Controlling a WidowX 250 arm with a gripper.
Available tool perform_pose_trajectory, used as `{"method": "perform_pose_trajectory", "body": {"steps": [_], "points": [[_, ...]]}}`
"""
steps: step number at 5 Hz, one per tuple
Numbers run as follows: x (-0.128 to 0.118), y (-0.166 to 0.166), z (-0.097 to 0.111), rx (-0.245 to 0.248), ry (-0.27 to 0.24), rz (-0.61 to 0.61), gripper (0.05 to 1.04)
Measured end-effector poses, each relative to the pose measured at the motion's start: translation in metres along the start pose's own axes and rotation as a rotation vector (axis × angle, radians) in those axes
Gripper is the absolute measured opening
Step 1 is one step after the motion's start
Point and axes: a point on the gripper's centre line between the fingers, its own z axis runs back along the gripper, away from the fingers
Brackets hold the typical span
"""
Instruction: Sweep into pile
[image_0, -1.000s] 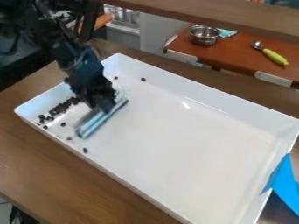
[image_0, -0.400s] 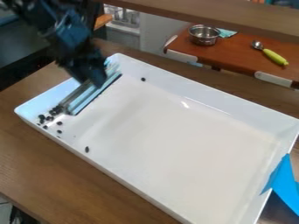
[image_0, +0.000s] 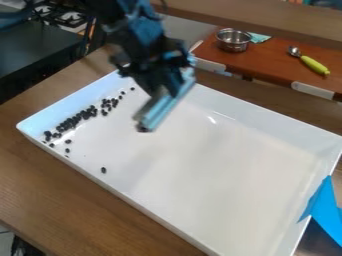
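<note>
The black gripper (image_0: 171, 89) hangs over the upper left part of the white tray (image_0: 234, 175), shut on a pale blue, flat-edged sweeping tool (image_0: 163, 111). The tool is tilted, its lower end towards the tray's middle, with a dark bit at that end; whether it touches the tray floor I cannot tell. Small dark beans (image_0: 85, 114) lie in a slanting band along the tray's left wall, left of the tool. Several stray ones are spread below the band, and a single bean (image_0: 103, 170) sits by the near wall.
Blue tape (image_0: 325, 207) hangs at the tray's right corner. Behind the tray stands a red-brown toy counter (image_0: 267, 62) with a metal pot (image_0: 233, 40) and a green-handled scoop (image_0: 314, 65). A wooden ledge (image_0: 254, 19) crosses the top.
The gripper and tool went from the tray's left part up to its left wall, then right, away from the beans. More of the bean band shows; the lone near bean shifted slightly right.
</note>
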Motion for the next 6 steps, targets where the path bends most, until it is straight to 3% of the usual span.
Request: {"method": "perform_pose_trajectory", "body": {"steps": [1,2,3,4,6], "points": [[-0.022,0.004,-0.038,0.080,0.011,-0.052,0.363],[-0.045,0.028,-0.063,0.151,0.039,-0.123,0.363],[-0.049,0.053,-0.066,0.204,0.024,-0.166,0.363],[-0.045,0.068,-0.066,0.225,0.010,-0.207,0.363],[-0.027,0.131,-0.038,0.315,0.001,-0.237,0.363]]}}
